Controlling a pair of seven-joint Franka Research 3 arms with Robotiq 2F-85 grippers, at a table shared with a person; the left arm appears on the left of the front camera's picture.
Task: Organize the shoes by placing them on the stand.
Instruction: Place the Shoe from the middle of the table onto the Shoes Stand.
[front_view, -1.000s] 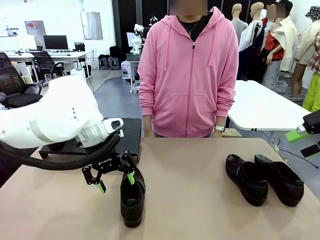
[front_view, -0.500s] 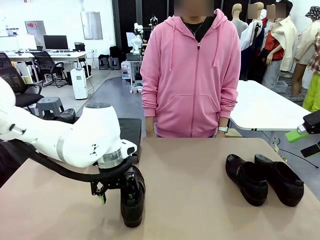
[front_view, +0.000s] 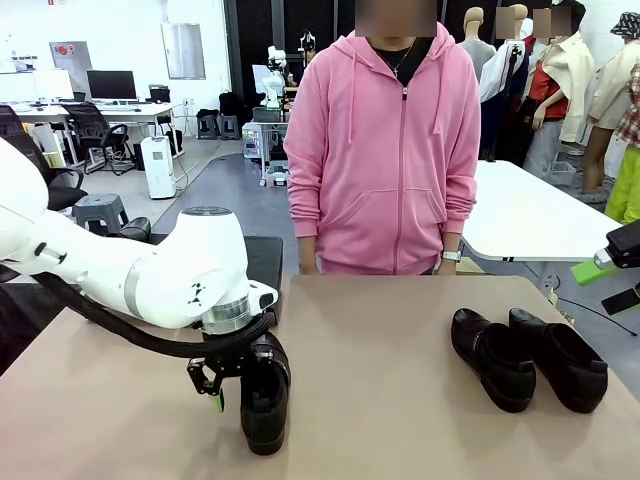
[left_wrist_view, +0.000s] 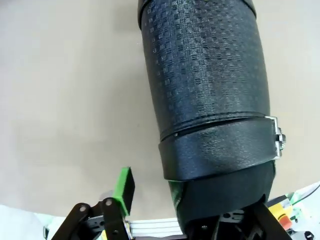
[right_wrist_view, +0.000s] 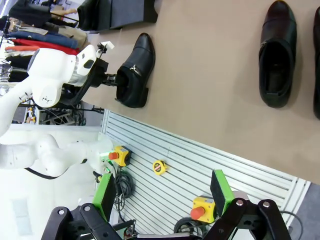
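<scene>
Tan tabletop (front_view: 390, 430) runs from us to a person in a pink hoodie (front_view: 385, 150), who waits at the far edge, off to the right of the stand (front_view: 264, 268). We take the stand as our mark: it sits at the table's far left corner, mostly hidden by the left arm.

Just in front of the stand, on our side, lies the lone shoe (front_view: 265, 410), toe away from us. The left gripper (front_view: 236, 385) is down at its heel end. In the left wrist view the left gripper (left_wrist_view: 148, 192) is spread, with one green pad (left_wrist_view: 123, 186) outside the shoe (left_wrist_view: 205, 85) and clear of the leather, and the other tucked into the opening. We judge this straddle is meant to pinch the side wall for a lift, and the pinch isn't made yet.

Well to the right of the stand, two more shoes (front_view: 492, 360) lie side by side, slightly apart. The right gripper (right_wrist_view: 162, 192) hangs spread and empty, far from the stand, clear of the left arm's work.

From the right wrist, a dark shape (right_wrist_view: 92, 15) on the stand looks like a fourth shoe; we can't be sure. If so, the lifted shoe must land beside it. Nothing else blocks the short path.
</scene>
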